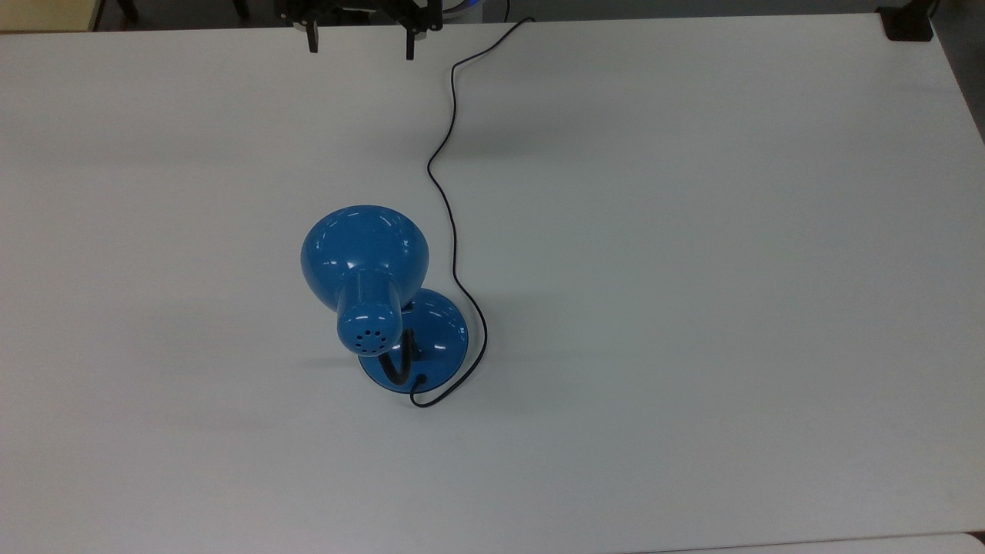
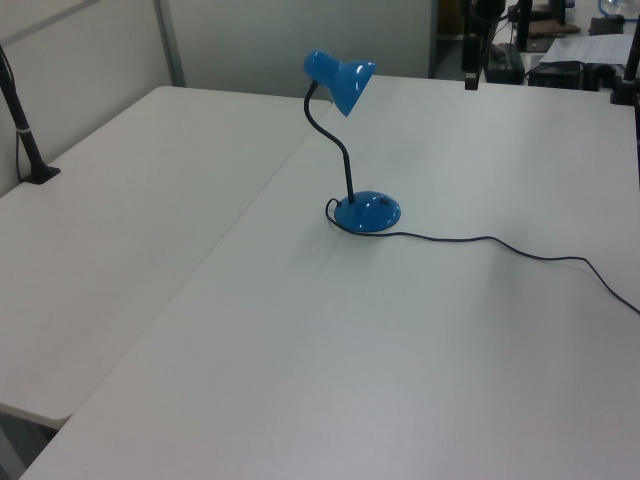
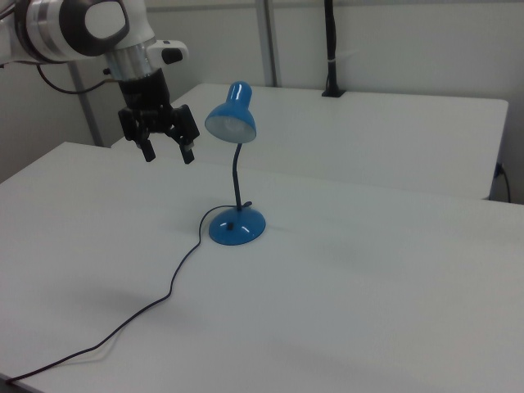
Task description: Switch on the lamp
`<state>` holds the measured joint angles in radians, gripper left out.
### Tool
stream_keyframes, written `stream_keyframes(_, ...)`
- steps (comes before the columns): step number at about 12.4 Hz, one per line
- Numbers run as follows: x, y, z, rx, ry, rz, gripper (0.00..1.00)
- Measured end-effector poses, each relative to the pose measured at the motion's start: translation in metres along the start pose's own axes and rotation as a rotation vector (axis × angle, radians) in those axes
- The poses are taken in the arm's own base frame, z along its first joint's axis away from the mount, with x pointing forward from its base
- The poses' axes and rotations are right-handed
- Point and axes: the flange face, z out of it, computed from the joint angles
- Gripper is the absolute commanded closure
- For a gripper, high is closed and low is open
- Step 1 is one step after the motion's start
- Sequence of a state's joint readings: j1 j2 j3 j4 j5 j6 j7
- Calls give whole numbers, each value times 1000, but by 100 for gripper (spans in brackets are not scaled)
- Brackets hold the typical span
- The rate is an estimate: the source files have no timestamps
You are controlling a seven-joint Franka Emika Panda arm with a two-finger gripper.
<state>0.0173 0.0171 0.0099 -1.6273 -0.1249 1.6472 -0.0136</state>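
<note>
Upright unlit blue lamp (image 1: 369,296) mid-table

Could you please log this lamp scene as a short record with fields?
lamp: blue desk lamp standing upright on the white table, unlit
shade: tilted downward on a curved black neck
base: round blue base flat on the table
cord: black cord running from the base across the table to its edge
tool: open, in the air, apart from the lamp, at the right view's left of the shade
contact: none between tool and lamp
</note>
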Motion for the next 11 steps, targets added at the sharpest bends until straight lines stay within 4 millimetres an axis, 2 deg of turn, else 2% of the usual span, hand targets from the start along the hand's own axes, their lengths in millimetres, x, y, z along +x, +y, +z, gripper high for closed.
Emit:
stream_keyframes(10, 0, -2, 3, 0, -10, -3, 2)
stream_keyframes(11, 0, -2, 3, 0, -12, -3, 25)
